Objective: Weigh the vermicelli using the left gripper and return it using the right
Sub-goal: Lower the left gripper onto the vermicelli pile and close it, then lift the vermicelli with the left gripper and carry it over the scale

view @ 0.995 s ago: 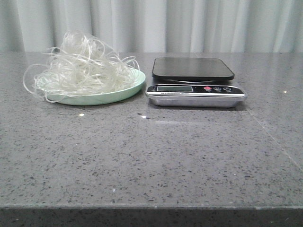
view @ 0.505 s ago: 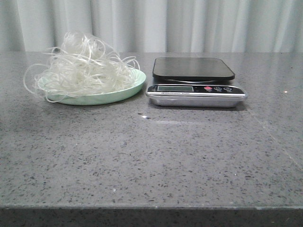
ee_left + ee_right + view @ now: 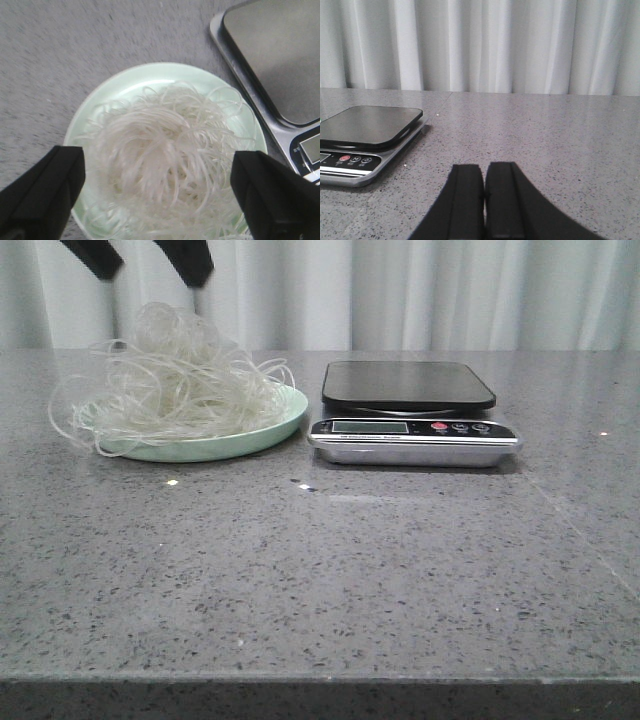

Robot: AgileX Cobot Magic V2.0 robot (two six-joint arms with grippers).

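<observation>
The vermicelli (image 3: 175,380) is a fluffy tangle of thin whitish noodles heaped on a pale green plate (image 3: 280,420) at the table's left. It also shows in the left wrist view (image 3: 165,155) on the plate (image 3: 130,80). My left gripper (image 3: 145,260) hangs open above the heap, only its two black fingertips showing at the top of the front view. In the left wrist view the left gripper (image 3: 160,185) straddles the noodles without touching them. My right gripper (image 3: 484,172) is shut and empty, low over the table to the right of the scale (image 3: 365,135).
A kitchen scale (image 3: 410,410) with a black platform and silver front stands just right of the plate; it also shows in the left wrist view (image 3: 270,55). White curtains hang behind the grey stone table (image 3: 330,570).
My left gripper's fingertips have come into the front view from above, over the vermicelli. The plate, noodles and scale have not moved.
</observation>
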